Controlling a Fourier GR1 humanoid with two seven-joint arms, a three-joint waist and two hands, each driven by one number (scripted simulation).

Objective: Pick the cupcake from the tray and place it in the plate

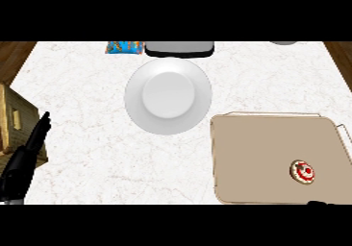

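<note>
Down at the bottom right, only a tiny bit of the right hand (322, 202) shows, so I cannot tell its fingers. On the tan tray (264, 158) sits the cupcake (303, 171). Left hand (38, 132) rests open, holding nothing. White plate (168, 96) sits farther back.

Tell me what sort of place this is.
Most likely a kitchen counter: a white marble-look counter top carries a white plate, a tan tray with a cupcake on it, and a snack packet at the far edge.
</note>
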